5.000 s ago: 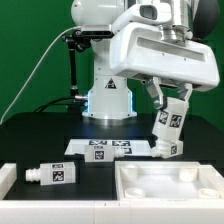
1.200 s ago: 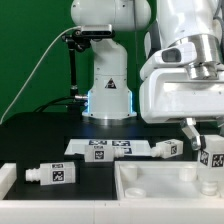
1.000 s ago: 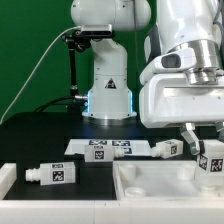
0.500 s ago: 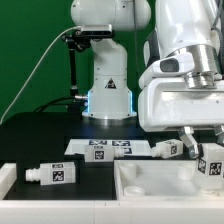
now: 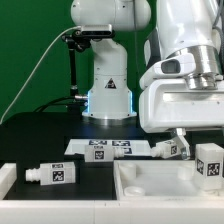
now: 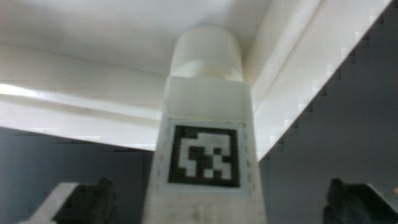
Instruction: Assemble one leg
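Note:
A white leg (image 5: 211, 163) with a square tag stands upright at the exterior view's right edge, its lower end in the near right corner of the large white tray-like part (image 5: 150, 186). My gripper (image 5: 205, 142) is around the leg's upper end. In the wrist view the leg (image 6: 206, 130) stands centred between the dark fingers (image 6: 89, 198), with a clear gap on each side, so the gripper (image 6: 217, 205) is open. The leg's far tip meets the white tray-like part (image 6: 107, 60).
A second leg (image 5: 50, 174) lies on the black table at the exterior view's left. A third leg (image 5: 165, 149) lies behind the tray-like part, next to the marker board (image 5: 105, 148). The robot base (image 5: 108, 95) stands at the back.
The leg has come down a little into the tray-like part's corner. The visible finger has moved away from the leg toward the exterior view's left: the jaws have opened.

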Controlling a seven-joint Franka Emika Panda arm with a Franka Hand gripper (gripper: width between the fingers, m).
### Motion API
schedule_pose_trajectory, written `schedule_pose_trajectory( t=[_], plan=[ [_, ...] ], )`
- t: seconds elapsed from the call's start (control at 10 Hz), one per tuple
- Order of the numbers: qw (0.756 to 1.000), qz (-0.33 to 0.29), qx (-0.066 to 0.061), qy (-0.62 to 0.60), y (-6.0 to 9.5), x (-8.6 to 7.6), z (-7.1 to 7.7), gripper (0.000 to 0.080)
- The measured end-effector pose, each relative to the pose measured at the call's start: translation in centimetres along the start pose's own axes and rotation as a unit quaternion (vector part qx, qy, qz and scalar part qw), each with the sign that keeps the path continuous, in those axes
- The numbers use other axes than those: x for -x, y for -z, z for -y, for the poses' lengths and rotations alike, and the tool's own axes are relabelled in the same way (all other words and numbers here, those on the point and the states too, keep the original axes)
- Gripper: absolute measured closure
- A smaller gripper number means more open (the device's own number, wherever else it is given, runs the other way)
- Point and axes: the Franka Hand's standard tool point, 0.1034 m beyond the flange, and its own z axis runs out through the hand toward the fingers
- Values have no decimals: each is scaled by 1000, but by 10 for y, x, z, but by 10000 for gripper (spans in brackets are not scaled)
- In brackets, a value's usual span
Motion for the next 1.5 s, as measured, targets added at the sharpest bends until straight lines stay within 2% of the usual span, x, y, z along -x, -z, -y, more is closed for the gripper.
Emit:
schedule_pose_trajectory(
  t=[0.1, 0.2, 0.4, 0.5, 0.7, 0.9, 1.1, 1.2, 1.3, 1.5],
  plan=[
    [999, 44, -10, -26, 2, 1, 7, 160],
    [995, 95, -20, -35, 2, -3, 11, 160],
    [980, 187, -33, -62, 6, -13, 9, 151],
    [976, 204, -36, -63, 4, -18, 8, 150],
    [960, 271, -45, -58, 1, -8, 1, 150],
    [958, 275, -42, -72, -2, -11, -3, 150],
    [958, 276, -42, -72, -2, -11, -3, 431],
    [954, 277, -30, -112, -2, -10, -4, 431],
    [948, 278, -19, -151, -3, -10, -4, 510],
    [938, 275, -2, -209, -3, -10, -4, 510]
  ],
)
